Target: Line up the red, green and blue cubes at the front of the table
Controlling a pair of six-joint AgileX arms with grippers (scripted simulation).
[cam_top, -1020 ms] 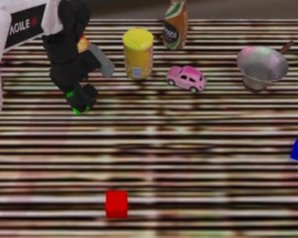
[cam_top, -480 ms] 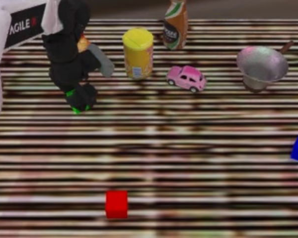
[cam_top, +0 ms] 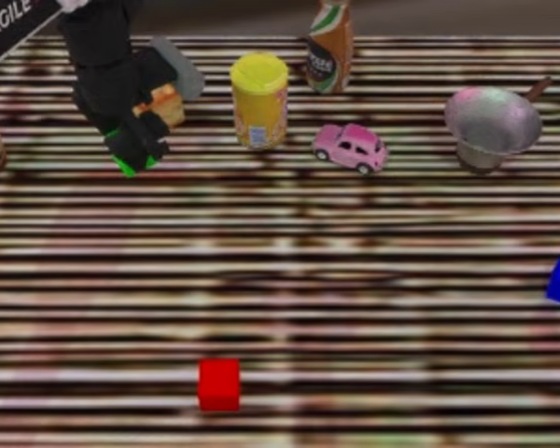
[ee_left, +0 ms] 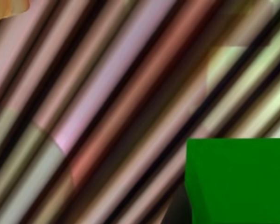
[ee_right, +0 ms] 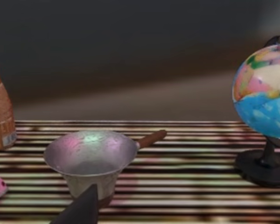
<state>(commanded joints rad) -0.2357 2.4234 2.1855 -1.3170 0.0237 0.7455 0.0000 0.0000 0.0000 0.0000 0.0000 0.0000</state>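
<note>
Striped table (cam_top: 355,280): left claw (cam_top: 133,154) grips green cube (ee_left: 238,179) beside cake square (cam_top: 163,103), yellow canister (cam_top: 259,100).

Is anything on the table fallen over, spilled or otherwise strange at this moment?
Nothing looks spilled or toppled. The yellow canister, bottle and metal pot stand upright. Only the green cube is off the table, held in the left gripper at the back left.

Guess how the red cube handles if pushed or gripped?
The red cube sits flat on the table, so it probably slides when pushed rather than rolling or tipping. Its flat parallel sides should suit a two-finger end effector. It looks rigid, though a smooth-looking surface might slip under a light grip.
</note>
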